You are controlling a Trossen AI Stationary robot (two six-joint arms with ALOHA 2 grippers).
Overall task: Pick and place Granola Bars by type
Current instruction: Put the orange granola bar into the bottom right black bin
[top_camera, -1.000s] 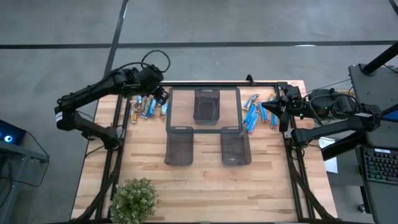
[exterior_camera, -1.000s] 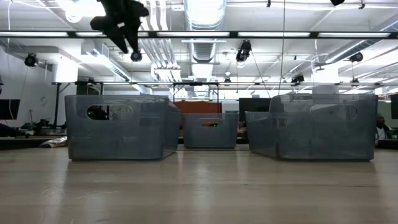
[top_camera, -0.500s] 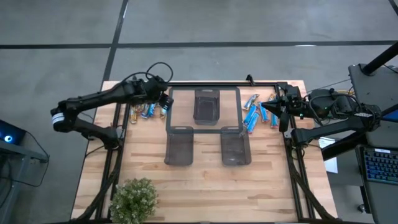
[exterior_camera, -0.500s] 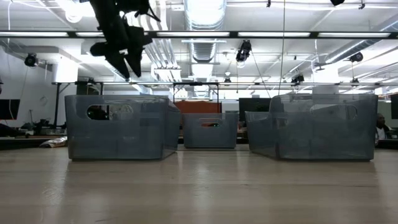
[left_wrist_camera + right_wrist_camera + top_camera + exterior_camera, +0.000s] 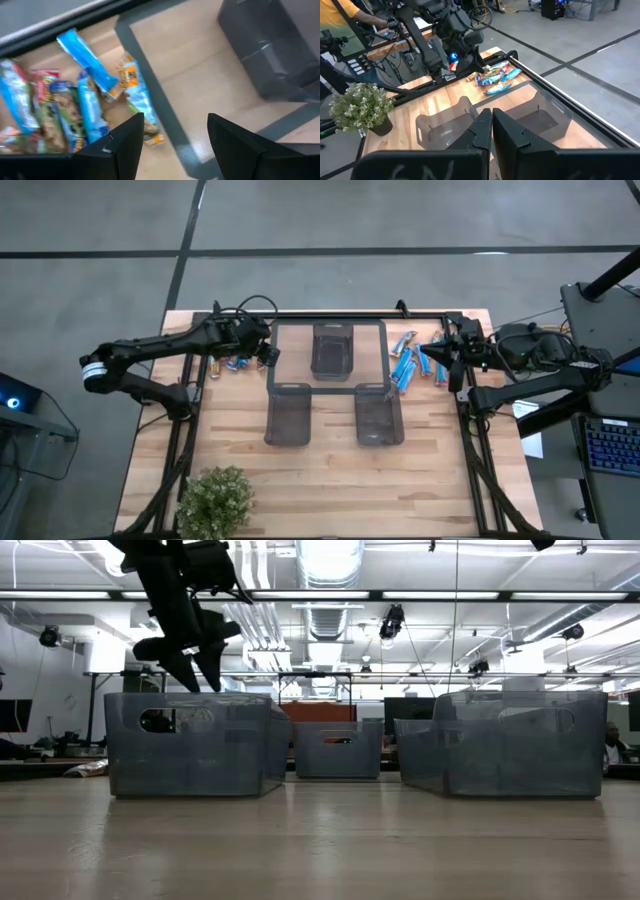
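One group of Granola Bars (image 5: 232, 361) lies flat by the table's far left; in the left wrist view it shows as blue, red-and-blue and brownish-gold wrappers (image 5: 85, 100). Another, mostly blue, group (image 5: 408, 365) lies at the far right. My left gripper (image 5: 270, 355) hangs open above the table just right of the left group (image 5: 175, 137), holding nothing. My right gripper (image 5: 432, 350) waits shut over the far right corner (image 5: 491, 120), beside the right group.
Three dark see-through bins stand mid-table: a far one (image 5: 332, 350), a near left one (image 5: 288, 412) and a near right one (image 5: 378, 415). A dark frame (image 5: 330, 315) outlines the work area. A potted plant (image 5: 214, 502) sits at the near left corner.
My left gripper has come down almost straight, staying by the right end of the left bars. The right arm has kept still, and no bar has moved.
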